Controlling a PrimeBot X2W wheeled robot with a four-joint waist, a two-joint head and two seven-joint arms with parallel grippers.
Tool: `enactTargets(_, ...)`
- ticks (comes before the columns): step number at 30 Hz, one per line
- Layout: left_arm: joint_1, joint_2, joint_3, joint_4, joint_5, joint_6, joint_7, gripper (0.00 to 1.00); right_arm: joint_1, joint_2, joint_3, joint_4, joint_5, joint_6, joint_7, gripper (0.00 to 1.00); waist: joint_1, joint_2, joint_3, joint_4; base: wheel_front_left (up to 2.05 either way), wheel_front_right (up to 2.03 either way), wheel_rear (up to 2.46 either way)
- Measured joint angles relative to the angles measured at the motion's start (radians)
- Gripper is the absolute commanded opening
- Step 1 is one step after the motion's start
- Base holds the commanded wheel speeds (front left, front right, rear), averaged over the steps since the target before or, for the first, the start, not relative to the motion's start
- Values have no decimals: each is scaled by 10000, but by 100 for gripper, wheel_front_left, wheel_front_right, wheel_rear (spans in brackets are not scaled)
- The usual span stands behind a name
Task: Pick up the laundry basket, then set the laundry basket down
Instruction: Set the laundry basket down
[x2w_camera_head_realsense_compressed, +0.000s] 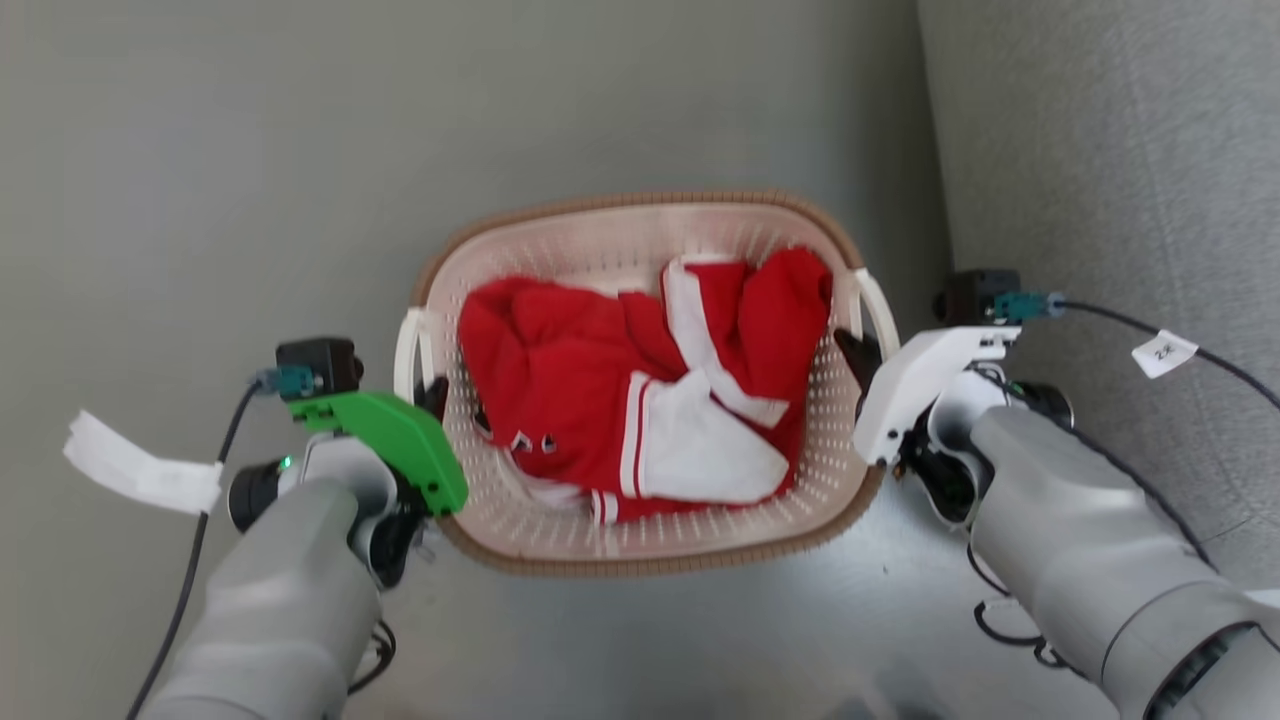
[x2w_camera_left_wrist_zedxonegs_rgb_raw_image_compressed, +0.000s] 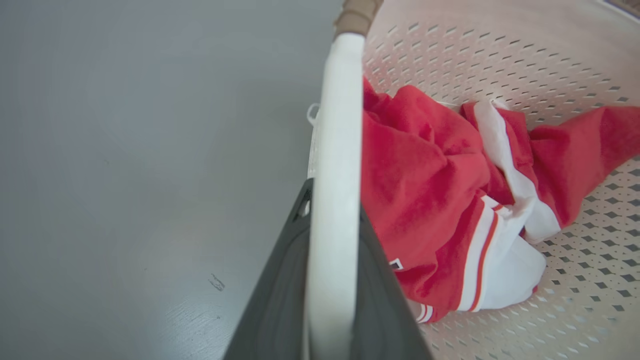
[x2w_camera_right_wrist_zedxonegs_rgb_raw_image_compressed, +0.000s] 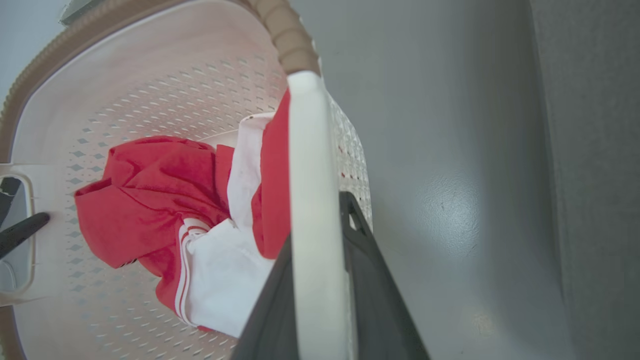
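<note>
Head view shows laundry basket holding red garment on grey floor.

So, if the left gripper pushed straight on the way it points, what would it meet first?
Probably the brown rim where the handle ends, though depth is unclear; its fingers grip that handle.

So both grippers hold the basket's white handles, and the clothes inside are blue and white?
Not blue: the head view shows the clothes in the laundry basket are red and white. The left gripper and right gripper do hold its handles.
</note>
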Motion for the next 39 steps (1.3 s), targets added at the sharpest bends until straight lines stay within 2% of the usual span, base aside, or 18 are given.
enactTargets(24,-1878,125,77,38,408,0,-915,0,-1735,-52,-232,-54,-228,2,-1091,0,1,0,3033,-36,0,0,0)
enactTargets(39,-2310,82,69,322,570,-2,-1179,0,-1987,-25,-290,-56,-366,2,-1248,0,1,0,4036,-69,0,0,0)
